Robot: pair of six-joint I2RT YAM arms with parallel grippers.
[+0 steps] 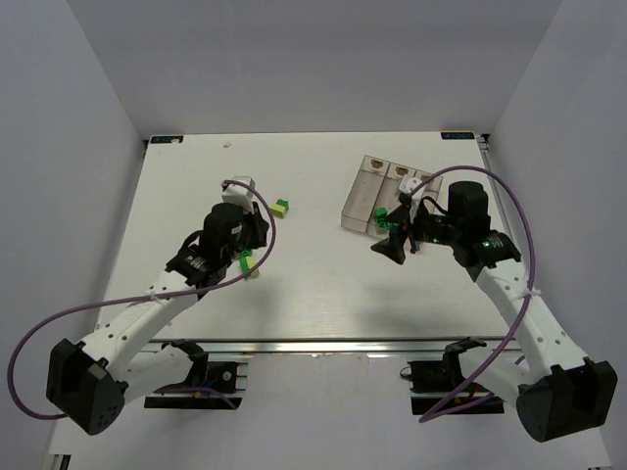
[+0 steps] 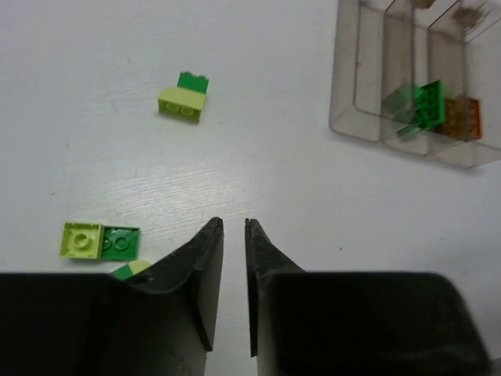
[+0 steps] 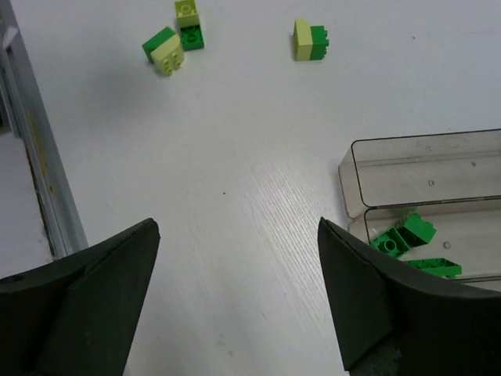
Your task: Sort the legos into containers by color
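My left pincer (image 2: pixel 233 225) is closed, empty, over the table (image 2: pixel 313 204). My right pincer (image 3: pixel 235 227) gapes wide beside the containers (image 3: pixel 427 168), which hold dark green legos (image 3: pixel 403 235). Loose yellow-green and green bricks (image 2: pixel 184 98) lie well apart from them.

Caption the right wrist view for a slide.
Open right gripper near the containers, green legos inside one, mixed-color pairs lying loose on the table.

Left tool (image 2: pixel 233 227) closed beside legos (image 2: pixel 82 239)
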